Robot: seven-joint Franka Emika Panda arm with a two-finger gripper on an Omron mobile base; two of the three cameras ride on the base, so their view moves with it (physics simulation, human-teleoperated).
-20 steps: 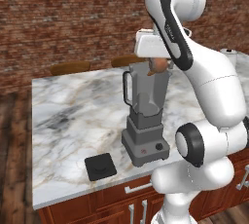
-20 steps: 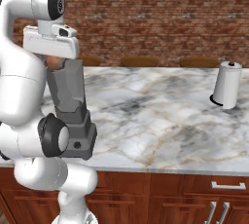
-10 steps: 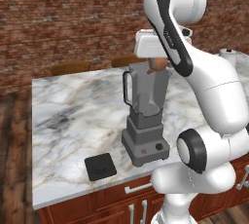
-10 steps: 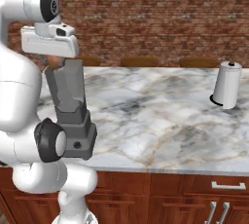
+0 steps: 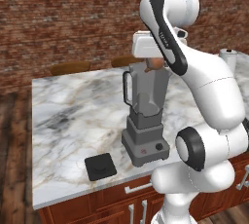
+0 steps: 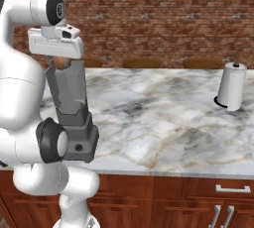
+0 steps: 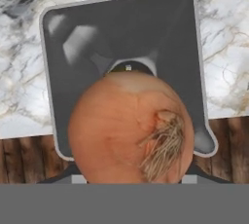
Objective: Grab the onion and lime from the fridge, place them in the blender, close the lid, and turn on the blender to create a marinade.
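The onion (image 5: 155, 64), an orange-brown ball with a tuft of dry roots (image 7: 131, 125), hangs in my gripper (image 5: 154, 67) right at the open mouth of the blender (image 5: 146, 121). The jaws are shut on it. In the hand view the onion sits over the clear grey jar (image 7: 121, 28), with the blade hub just showing behind it. From the right the onion (image 6: 60, 63) peeks out under the white hand above the blender (image 6: 73, 118). The flat black lid (image 5: 100, 166) lies on the counter, left of the blender base. The lime and the fridge are out of view.
The marble counter (image 5: 73, 111) stretches left of and behind the blender. A white paper-towel roll (image 6: 232, 87) stands at the far right. Brown stool tops (image 5: 70, 67) line the counter's far edge before a brick wall. Wooden drawers (image 6: 198, 197) run below the near edge.
The hand has barely shifted and still holds the onion over the jar's mouth. The arm's upper links have turned slightly.
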